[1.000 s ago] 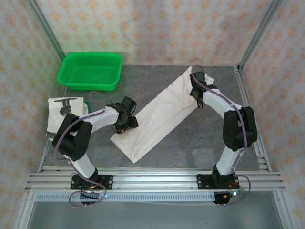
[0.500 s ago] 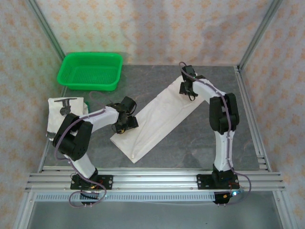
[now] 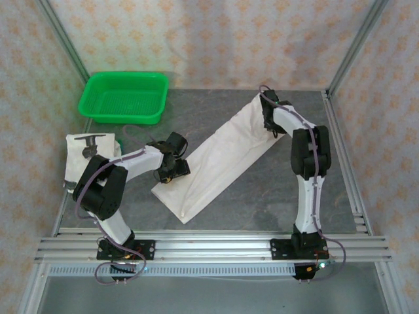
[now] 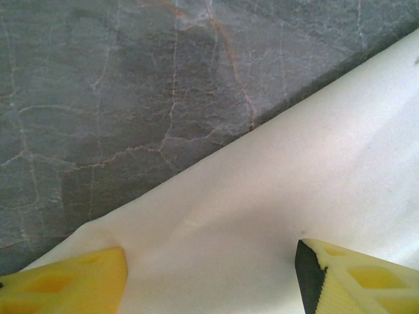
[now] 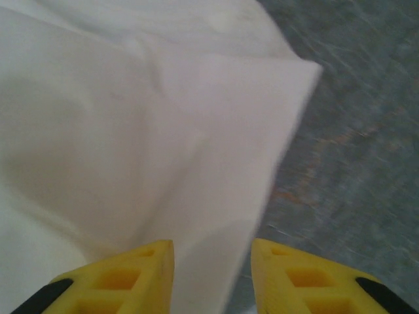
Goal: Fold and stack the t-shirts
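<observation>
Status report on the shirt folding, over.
Left gripper open over near-left edge of long t-shirt. Right gripper straddles its far edge, grip unclear. Green basket, folded t-shirt well aside.

Long t-shirt (image 3: 222, 157) lies centre, folded t-shirt (image 3: 88, 152) at left, basket (image 3: 124, 98) behind it

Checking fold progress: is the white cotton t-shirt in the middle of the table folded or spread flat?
Folded lengthwise: the white cotton t-shirt lies as one long narrow diagonal band, no sleeves sticking out.
</observation>
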You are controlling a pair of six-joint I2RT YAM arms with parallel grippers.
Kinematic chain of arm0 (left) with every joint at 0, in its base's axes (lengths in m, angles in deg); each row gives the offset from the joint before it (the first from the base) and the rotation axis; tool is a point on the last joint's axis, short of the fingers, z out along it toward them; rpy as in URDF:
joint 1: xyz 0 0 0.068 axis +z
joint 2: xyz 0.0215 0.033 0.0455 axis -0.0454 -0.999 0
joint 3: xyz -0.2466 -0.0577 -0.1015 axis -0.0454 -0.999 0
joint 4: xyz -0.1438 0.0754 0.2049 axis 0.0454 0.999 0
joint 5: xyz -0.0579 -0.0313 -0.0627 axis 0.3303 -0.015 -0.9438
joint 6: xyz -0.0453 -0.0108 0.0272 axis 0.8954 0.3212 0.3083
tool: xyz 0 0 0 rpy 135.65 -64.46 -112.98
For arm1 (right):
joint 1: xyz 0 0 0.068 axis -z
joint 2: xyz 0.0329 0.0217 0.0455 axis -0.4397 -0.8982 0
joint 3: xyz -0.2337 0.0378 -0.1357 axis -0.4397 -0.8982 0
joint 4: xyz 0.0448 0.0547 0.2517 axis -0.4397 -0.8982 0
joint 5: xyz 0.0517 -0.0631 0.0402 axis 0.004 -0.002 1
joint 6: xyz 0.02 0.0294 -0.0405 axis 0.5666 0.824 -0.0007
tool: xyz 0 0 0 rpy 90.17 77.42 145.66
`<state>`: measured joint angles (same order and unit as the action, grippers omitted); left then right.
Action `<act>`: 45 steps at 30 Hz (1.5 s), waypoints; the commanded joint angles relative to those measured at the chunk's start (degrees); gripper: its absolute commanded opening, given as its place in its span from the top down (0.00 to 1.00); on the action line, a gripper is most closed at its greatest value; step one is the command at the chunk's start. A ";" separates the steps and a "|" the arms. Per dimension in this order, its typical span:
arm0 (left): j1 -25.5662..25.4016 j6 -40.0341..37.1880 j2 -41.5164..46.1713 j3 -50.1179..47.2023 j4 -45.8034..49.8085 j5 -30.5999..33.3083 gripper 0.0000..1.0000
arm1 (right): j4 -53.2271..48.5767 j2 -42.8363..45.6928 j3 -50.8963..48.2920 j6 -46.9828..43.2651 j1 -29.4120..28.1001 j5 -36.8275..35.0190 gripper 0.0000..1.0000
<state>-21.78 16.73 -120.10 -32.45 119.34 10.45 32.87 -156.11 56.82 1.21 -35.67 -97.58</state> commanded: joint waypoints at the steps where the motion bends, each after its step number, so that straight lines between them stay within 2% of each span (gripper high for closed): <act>1: 0.13 0.65 -0.78 0.07 1.06 -0.84 0.30 | -2.18 6.49 -3.80 3.77 1.38 -4.13 0.63; 6: 0.17 0.50 -0.51 0.24 1.19 -0.86 0.30 | 1.68 11.97 -9.27 5.64 1.76 -2.70 0.53; 9: 0.12 0.48 -0.40 0.34 1.36 -0.77 0.30 | 8.98 15.49 -13.04 4.68 1.76 3.74 0.43; 12: 0.14 0.55 -0.55 0.32 1.04 -0.87 0.30 | 10.71 13.61 -10.86 1.96 1.44 13.25 0.36; 13: 0.13 0.56 -0.67 0.44 1.02 -0.94 0.30 | 10.14 12.19 -9.25 0.37 0.89 14.54 0.34; 15: 0.14 0.55 -0.93 0.73 1.10 -1.03 0.30 | 7.19 8.16 -4.50 -1.39 -0.62 11.84 0.31; 22: 0.15 0.39 -1.05 0.98 1.37 -1.00 0.30 | 0.84 -3.26 8.30 -3.87 -1.40 5.42 0.32; 27: 0.16 0.39 -1.26 1.32 1.63 -1.13 0.30 | -4.65 -8.20 14.54 -2.61 0.71 2.49 0.35; 34: 0.13 0.91 -0.47 0.28 1.19 -0.90 0.30 | -5.86 -4.07 10.35 -0.53 4.50 0.12 0.39; 40: 0.13 0.48 -0.51 0.81 1.52 -0.86 0.30 | -2.29 3.60 1.52 1.62 6.49 -0.82 0.39; 43: 0.13 0.32 -0.46 1.25 1.80 -0.95 0.30 | 0.44 6.62 -2.07 1.35 6.94 2.08 0.39; 45: 0.18 0.30 -0.44 1.24 1.89 -0.88 0.30 | 3.63 9.09 -5.01 1.01 6.95 6.49 0.38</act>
<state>-21.74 16.71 -120.25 -32.01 119.53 9.82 32.39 -151.70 54.90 1.48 -28.63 -94.34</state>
